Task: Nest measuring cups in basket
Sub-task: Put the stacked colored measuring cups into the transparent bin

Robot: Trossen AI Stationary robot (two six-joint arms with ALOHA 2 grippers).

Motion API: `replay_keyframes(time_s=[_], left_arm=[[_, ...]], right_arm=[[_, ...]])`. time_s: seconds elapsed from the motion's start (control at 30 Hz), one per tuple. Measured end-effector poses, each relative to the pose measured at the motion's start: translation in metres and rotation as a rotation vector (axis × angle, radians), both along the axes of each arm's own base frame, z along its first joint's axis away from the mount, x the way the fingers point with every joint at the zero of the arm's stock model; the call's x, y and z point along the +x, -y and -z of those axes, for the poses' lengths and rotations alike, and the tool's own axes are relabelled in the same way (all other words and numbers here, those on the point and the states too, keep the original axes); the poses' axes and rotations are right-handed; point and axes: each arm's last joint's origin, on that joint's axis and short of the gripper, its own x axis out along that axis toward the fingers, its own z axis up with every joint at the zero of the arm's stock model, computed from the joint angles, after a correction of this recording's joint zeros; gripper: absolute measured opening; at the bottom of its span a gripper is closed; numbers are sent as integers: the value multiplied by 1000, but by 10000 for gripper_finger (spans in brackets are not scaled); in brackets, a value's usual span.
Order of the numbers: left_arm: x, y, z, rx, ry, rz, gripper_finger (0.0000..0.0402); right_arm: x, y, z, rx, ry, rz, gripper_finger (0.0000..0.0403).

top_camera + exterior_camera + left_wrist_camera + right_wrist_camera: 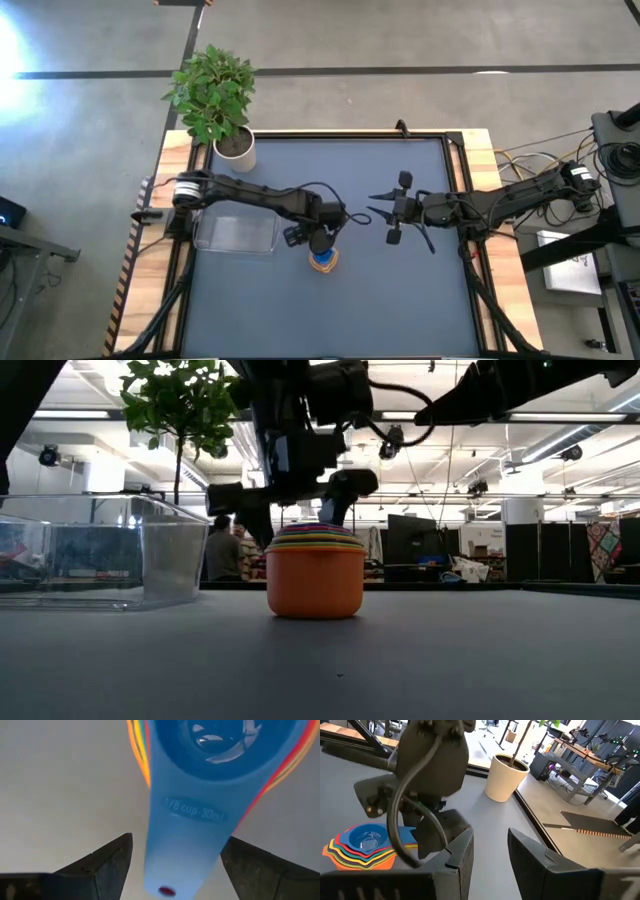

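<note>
I read the nesting as finished: the measuring cups (315, 570) sit as one stack on the tabletop (400, 300), orange outermost and the small blue one innermost on top. What's left is moving that stack into the basket (235, 233), which lies just beside it at nine o'clock and, as far as I can see through its clear walls, holds nothing. My left end effector (323, 243) hovers over the stack, fingers apart on either side of the blue cup's handle, not yet clamped. My right end effector (392, 208) waits between one and two o'clock of the stack, fingers slightly apart, carrying nothing. The plant pot (236, 147) stands at the basket's twelve o'clock.
</note>
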Motion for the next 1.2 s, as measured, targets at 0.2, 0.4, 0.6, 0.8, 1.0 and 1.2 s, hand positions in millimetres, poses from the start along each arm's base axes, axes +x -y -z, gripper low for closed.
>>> replay_keyframes(time_s=[0.2,0.4,0.6,0.8,1.0,1.2], left_arm=[[2,0,5,-5,-9,-19,265],[2,0,5,-18,-9,-67,205],[0,0,5,-47,-22,-186,135],[-2,0,5,-75,-39,-314,111],[-3,0,2,-85,-35,-389,118],[-8,-3,-14,-4,6,-438,110]], right_arm=[[0,0,-1,1,6,0,109],[0,0,-1,2,10,0,104],[0,0,-2,12,22,2,106],[1,-2,-4,60,53,-2,98],[0,-8,-6,72,73,-29,97],[0,-11,-6,75,79,-43,94]])
